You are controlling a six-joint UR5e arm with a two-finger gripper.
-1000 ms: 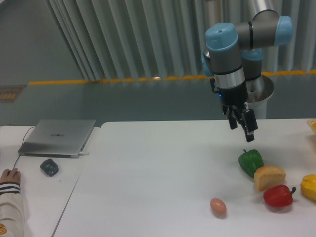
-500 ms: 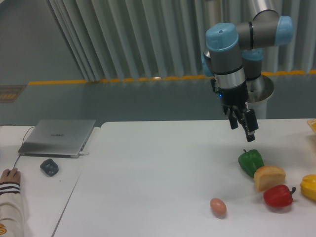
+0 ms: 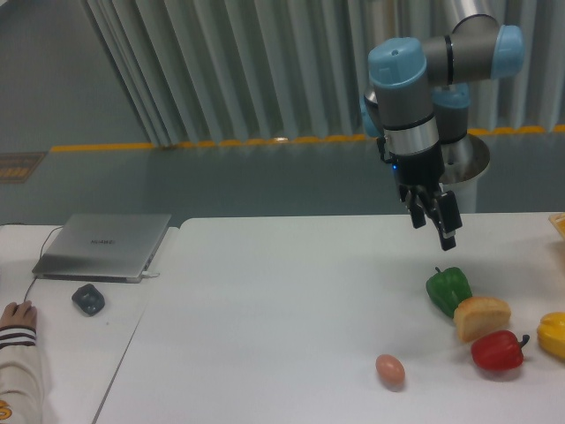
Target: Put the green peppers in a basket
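- The gripper (image 3: 433,228) hangs in the air above the right part of the white table (image 3: 282,309), pointing down and slightly to the right, with nothing between its fingers, which stand a little apart and released.
- The green pepper (image 3: 448,290) lies on the table below the gripper and slightly to its right, clear of the fingertips, with its short stem pointing up and back.
- A bread roll (image 3: 482,317) touches the green pepper on its front right side.
- A red bell pepper (image 3: 498,351) sits just in front of the roll, its stem toward the right.
- A yellow pepper (image 3: 553,334) lies at the right edge of the view, partly cut off, just beside the red one.
- A brown egg (image 3: 390,370) rests alone nearer the front edge, left of the red pepper and apart from it.
- On a separate table at the left, a closed grey laptop (image 3: 104,245) lies flat, with a small dark object (image 3: 88,299) in front of it.
- A person's hand (image 3: 18,314) in a striped sleeve rests at the far left edge.
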